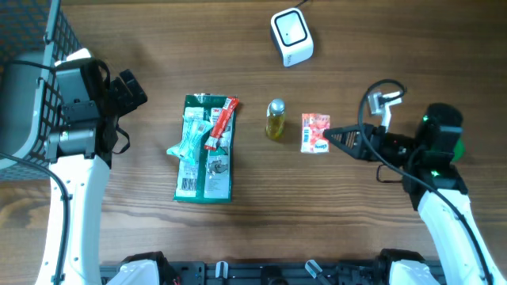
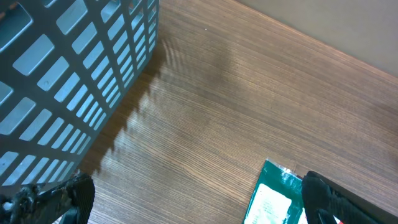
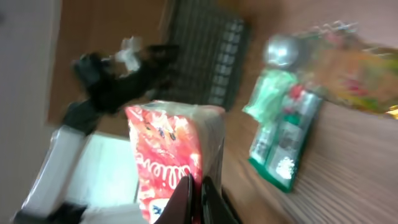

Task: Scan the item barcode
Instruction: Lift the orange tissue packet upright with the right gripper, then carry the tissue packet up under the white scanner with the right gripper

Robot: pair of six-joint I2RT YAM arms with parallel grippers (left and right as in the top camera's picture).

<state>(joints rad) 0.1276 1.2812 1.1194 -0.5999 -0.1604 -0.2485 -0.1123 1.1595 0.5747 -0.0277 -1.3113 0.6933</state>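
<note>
We log bare wood grain on the table (image 1: pixel 356 237) above and below the small bottle (image 1: pixel 275 119), with open room up to the white scanner (image 1: pixel 291 36). The right gripper (image 1: pixel 328 139) is pinched tight on the red sachet (image 1: pixel 315 131), just right of the bottle. The left gripper (image 1: pixel 135 89) is spread wide and empty, far left of the bottle. The sachet is glossy and crinkled; the bottle is rounded, yellow, metal-capped.

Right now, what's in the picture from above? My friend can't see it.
The right gripper pinches a small red snack packet at a wooden table. Beside it are a little yellow bottle and a green pack with smaller packets on top; a white scanner sits near the far edge.
</note>
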